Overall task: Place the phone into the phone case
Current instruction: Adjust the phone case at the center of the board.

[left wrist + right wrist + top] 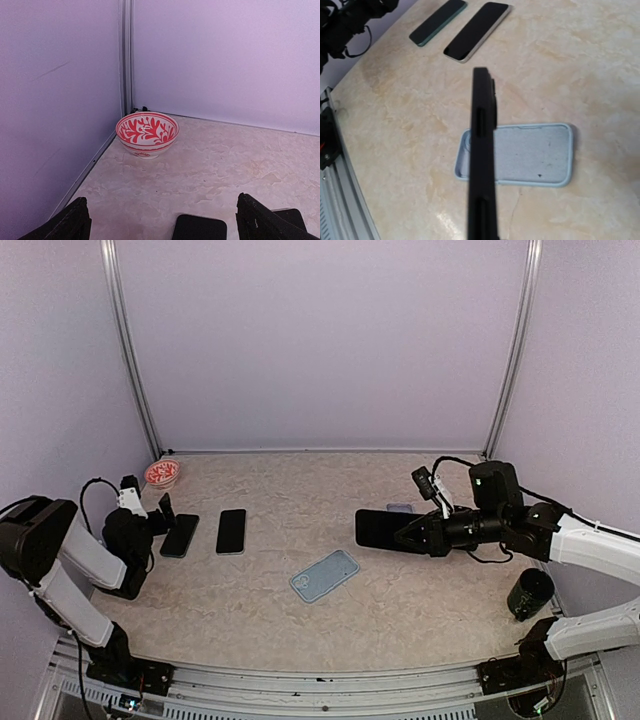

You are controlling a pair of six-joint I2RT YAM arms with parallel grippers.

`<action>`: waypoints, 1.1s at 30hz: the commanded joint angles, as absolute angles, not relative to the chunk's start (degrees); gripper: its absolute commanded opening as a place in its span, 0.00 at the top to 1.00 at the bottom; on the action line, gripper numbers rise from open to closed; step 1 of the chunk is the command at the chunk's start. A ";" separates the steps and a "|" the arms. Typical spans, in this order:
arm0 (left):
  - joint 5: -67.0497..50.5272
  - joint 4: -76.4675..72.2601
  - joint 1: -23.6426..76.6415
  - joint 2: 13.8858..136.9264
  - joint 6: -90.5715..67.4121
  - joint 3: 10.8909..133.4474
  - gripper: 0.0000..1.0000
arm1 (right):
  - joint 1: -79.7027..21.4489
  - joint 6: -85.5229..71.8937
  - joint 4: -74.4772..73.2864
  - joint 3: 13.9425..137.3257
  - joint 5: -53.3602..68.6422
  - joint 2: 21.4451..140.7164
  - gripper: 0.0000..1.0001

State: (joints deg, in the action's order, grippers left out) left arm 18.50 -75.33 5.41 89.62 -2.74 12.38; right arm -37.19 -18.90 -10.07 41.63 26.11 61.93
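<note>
A light blue phone case lies open side up in the middle of the table; it also shows in the right wrist view. My right gripper is shut on a black phone and holds it in the air, right of and behind the case. In the right wrist view the phone is edge-on, crossing the case's left end; my fingers are hidden there. My left gripper is open and empty at the far left, its fingers well above the table.
Two more phones lie at the left: a dark green one and a black-screened one, both in the right wrist view. A red-and-white bowl sits in the back left corner. A black cup stands at the right.
</note>
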 commanded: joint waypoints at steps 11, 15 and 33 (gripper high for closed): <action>23.96 -45.10 10.94 81.94 0.65 29.47 0.01 | -36.45 -17.90 -8.69 45.88 24.75 64.60 1.00; 21.67 -29.08 13.39 78.52 -6.14 36.35 0.01 | -36.43 -17.61 -9.20 46.95 24.29 65.70 1.00; 25.62 7.86 39.48 59.18 -32.84 50.38 0.01 | -35.77 -16.79 -11.87 52.40 24.30 71.87 1.00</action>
